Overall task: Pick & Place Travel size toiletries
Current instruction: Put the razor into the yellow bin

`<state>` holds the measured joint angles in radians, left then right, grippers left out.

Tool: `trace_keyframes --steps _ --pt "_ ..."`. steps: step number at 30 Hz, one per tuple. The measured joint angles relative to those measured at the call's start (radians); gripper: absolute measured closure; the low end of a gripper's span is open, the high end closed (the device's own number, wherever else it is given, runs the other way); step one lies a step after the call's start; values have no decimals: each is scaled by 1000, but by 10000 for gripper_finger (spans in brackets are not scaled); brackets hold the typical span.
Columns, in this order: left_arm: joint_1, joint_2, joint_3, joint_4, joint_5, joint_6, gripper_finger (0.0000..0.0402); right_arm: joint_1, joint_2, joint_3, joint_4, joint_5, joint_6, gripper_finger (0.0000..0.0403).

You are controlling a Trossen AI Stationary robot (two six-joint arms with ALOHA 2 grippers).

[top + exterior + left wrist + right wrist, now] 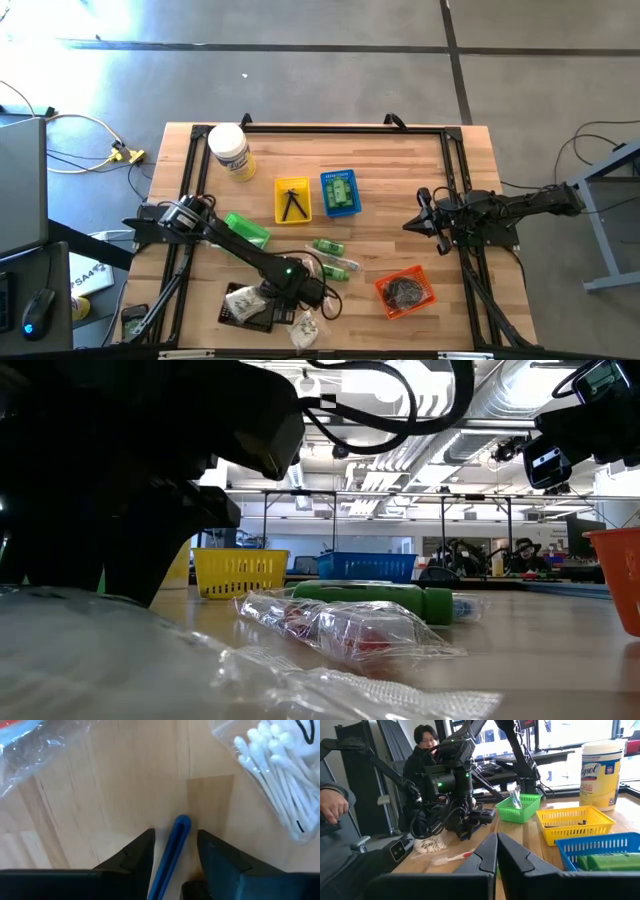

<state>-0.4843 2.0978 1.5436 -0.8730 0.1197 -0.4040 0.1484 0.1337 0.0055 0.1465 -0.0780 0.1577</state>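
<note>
Left claw (175, 845) straddles blue stick (172, 845), long axis along fingers, just beside swab packet (275, 775); right claw (496, 851) clenched, empty.

Both arms are dark, matte and jointed, with black cables looped along the links. The left arm (235, 240) shows a green indicator light near its wrist. Each hand has two black, wedge-shaped fingers (131, 860).

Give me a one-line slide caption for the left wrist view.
Left gripper straddles a thin blue item lying between its open fingers on the wooden table, beside a packet of cotton swabs.
</note>
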Motion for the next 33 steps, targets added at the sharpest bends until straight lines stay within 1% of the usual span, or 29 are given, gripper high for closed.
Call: trace_keyframes --steps 3,5,7,10,11,12,16,19,21,23,26,29,33 --pt "-1 1 0 0 -24 6 262 0 0 0 0 0 0 398" --pt "-1 1 -1 0 -40 15 280 0 0 0 -1 2 0 399" --pt "0 2 -1 -2 -45 28 313 0 0 0 0 4 0 399" --pt "1 2 -2 -4 -42 42 374 0 0 0 0 5 0 398" --pt "2 2 -2 -4 -39 48 383 0 0 0 0 5 0 398" --pt "1 3 -2 -3 -40 54 384 0 0 0 -1 5 0 399" --pt "0 3 7 -12 -43 73 366 0 0 0 0 5 -1 398" --pt "0 11 55 -52 -63 99 373 0 0 0 -1 5 -1 399" --pt "-1 13 104 -65 -74 120 384 0 0 0 0 5 -1 399" --pt "0 9 162 -112 -83 148 392 0 0 0 -1 9 -1 398" --pt "0 9 258 -199 -113 195 391 0 0 0 -3 9 -1 399" --pt "0 9 364 -301 -170 257 388 0 0 0 -10 9 0 399" --pt "-1 7 532 -526 -340 352 388 0 0 0 -9 9 2 399"
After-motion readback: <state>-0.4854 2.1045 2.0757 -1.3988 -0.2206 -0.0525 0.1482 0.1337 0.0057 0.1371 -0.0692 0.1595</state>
